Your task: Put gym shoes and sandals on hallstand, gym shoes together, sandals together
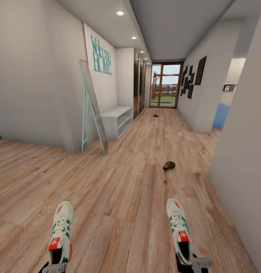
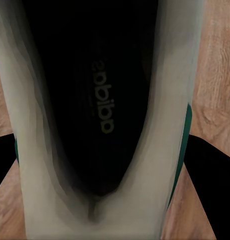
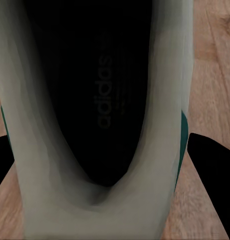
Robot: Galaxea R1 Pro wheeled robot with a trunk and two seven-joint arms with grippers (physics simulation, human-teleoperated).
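Left claw [image 1: 54,267] clamped on one gym shoe [image 1: 61,232]; right claw [image 1: 193,264] clamped on other gym shoe [image 1: 180,230]

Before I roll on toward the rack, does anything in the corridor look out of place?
Yes: the two sandals lie far apart on the floor, one mid-corridor, the other near the glass door. Each gripper holds a gym shoe: left, right.

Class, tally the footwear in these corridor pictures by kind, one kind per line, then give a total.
Gym shoes: 2 — left gym shoe, right gym shoe
Sandals: 2 — near sandal, far sandal
Total: 4
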